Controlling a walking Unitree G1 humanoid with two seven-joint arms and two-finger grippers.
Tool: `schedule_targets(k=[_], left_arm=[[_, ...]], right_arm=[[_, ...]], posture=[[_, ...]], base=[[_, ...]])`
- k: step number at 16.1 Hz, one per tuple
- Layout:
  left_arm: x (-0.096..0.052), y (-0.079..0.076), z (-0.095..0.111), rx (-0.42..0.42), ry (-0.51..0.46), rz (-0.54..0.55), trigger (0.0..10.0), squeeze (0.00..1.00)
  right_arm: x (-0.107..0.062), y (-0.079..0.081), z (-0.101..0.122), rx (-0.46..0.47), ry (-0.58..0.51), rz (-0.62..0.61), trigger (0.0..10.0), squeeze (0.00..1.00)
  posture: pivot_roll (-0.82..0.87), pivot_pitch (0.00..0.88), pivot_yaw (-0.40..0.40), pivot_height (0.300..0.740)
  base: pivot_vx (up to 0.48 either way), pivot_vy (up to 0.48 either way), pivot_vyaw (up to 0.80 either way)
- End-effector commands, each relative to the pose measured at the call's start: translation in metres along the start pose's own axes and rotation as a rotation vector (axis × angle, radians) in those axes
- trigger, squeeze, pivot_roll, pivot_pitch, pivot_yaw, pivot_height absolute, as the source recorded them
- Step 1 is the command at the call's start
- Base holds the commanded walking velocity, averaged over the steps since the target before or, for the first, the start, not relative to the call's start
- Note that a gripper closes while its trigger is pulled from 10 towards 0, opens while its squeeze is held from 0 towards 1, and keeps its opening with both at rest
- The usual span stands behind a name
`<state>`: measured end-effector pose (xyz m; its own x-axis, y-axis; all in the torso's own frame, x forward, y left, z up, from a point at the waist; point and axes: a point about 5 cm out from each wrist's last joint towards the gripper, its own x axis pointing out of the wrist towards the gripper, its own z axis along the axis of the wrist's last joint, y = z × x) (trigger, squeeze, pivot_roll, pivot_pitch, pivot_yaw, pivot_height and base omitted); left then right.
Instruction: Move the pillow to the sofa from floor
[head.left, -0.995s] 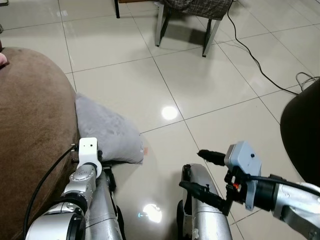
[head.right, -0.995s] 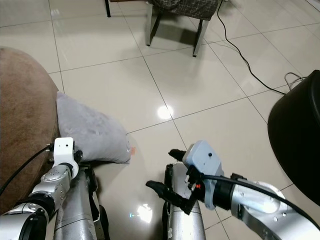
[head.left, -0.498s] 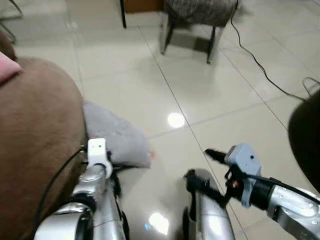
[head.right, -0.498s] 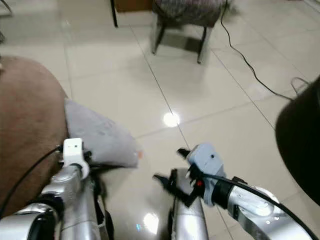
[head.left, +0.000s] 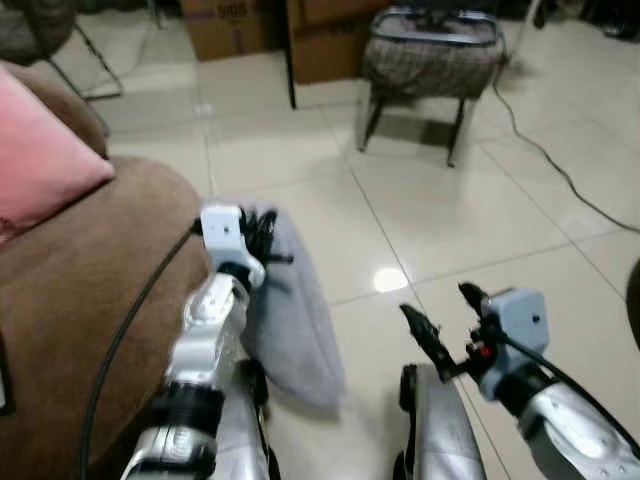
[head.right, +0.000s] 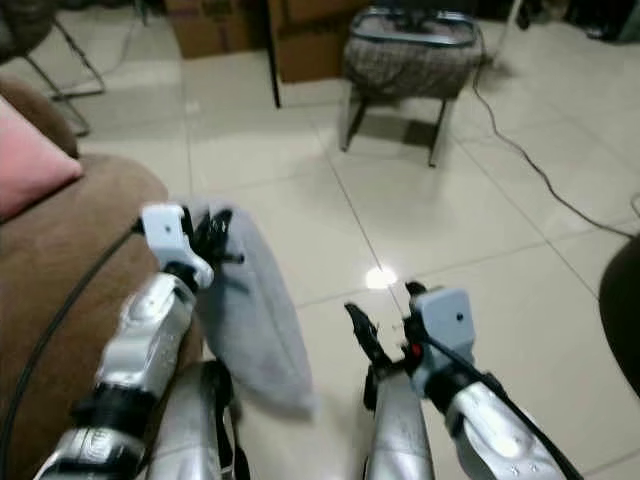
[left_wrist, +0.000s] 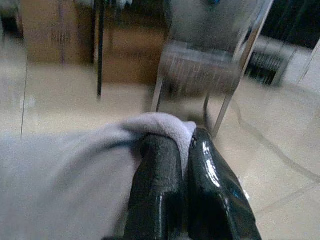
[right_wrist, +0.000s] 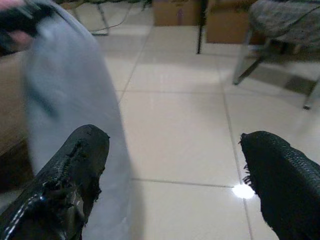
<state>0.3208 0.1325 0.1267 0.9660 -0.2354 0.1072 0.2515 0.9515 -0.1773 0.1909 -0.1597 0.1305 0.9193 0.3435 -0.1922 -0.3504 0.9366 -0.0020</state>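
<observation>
The left gripper (head.left: 262, 232) was raised beside the edge of the brown sofa (head.left: 80, 290), and its two black fingers (left_wrist: 160, 185) were closed tight on the top corner of the grey pillow (head.left: 295, 320). The left arm went up from the lower part of the head views, nearly straight, with a black cable running along it. The pillow hung down from the grip in a long limp shape, close against the sofa's side; whether its lower end touched the tiled floor (head.left: 470, 220) could not be told. The right gripper (head.left: 445, 320) was held low in front of the robot, to the right of the pillow, and its fingers (right_wrist: 75, 175) stood wide apart with nothing between them. On the sofa lay a pink cushion (head.left: 40, 165). Farther away stood a stool with metal legs (head.left: 430, 60), and behind it cardboard boxes (head.left: 270, 30). A black cord (head.left: 560, 165) ran across the floor at the right.
</observation>
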Motion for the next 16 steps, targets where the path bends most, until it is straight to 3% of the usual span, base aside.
schedule_targets(k=[1, 4, 5, 6, 8, 11, 13, 16], left_arm=[[-0.002, -0.001, 0.028, 0.040, -0.092, -0.021, 0.0, 0.00], [-0.038, 0.004, 0.063, 0.209, -0.165, 0.003, 0.0, 0.00], [-0.042, 0.004, 0.065, 0.234, -0.162, 0.016, 0.0, 0.00], [-0.050, 0.006, 0.070, 0.251, -0.156, 0.063, 9.8, 0.00], [-0.061, 0.003, 0.074, 0.304, -0.140, 0.093, 10.0, 0.00], [-0.059, 0.003, 0.071, 0.317, -0.100, 0.123, 10.0, 0.00], [-0.057, 0.005, 0.063, 0.362, -0.053, 0.178, 10.0, 0.00], [-0.053, 0.003, 0.063, 0.369, -0.042, 0.171, 10.0, 0.00]], right_arm=[[0.003, 0.001, 0.001, 0.002, -0.021, -0.009, 10.0, 0.00], [0.027, -0.006, 0.014, 0.054, -0.098, -0.040, 10.0, 0.00], [0.031, -0.007, 0.016, 0.045, -0.109, -0.045, 10.0, 0.00], [0.039, -0.007, 0.025, 0.024, -0.134, -0.042, 10.0, 0.00], [0.046, -0.007, 0.030, 0.070, -0.157, -0.046, 10.0, 0.00], [0.050, 0.000, 0.031, 0.069, -0.156, -0.023, 10.0, 0.00], [0.053, -0.003, 0.032, 0.070, -0.166, -0.046, 10.0, 0.00], [0.057, -0.004, 0.035, 0.056, -0.179, -0.044, 10.0, 0.00]], posture=[[-0.01, 0.000, 0.072, 0.566], [0.04, 0.000, 0.035, 0.601], [0.04, 0.000, 0.035, 0.606], [0.05, 0.000, 0.022, 0.616], [0.07, 0.000, -0.013, 0.636], [0.07, 0.000, -0.017, 0.666], [0.07, 0.000, -0.016, 0.686], [0.07, 0.000, -0.009, 0.721]], base=[[0.000, 0.000, 0.00], [0.000, 0.000, 0.00], [0.000, 0.000, 0.00], [0.000, 0.000, 0.00], [0.000, 0.000, 0.00], [0.000, 0.000, 0.00], [0.000, 0.000, 0.00], [0.000, 0.000, 0.00]])
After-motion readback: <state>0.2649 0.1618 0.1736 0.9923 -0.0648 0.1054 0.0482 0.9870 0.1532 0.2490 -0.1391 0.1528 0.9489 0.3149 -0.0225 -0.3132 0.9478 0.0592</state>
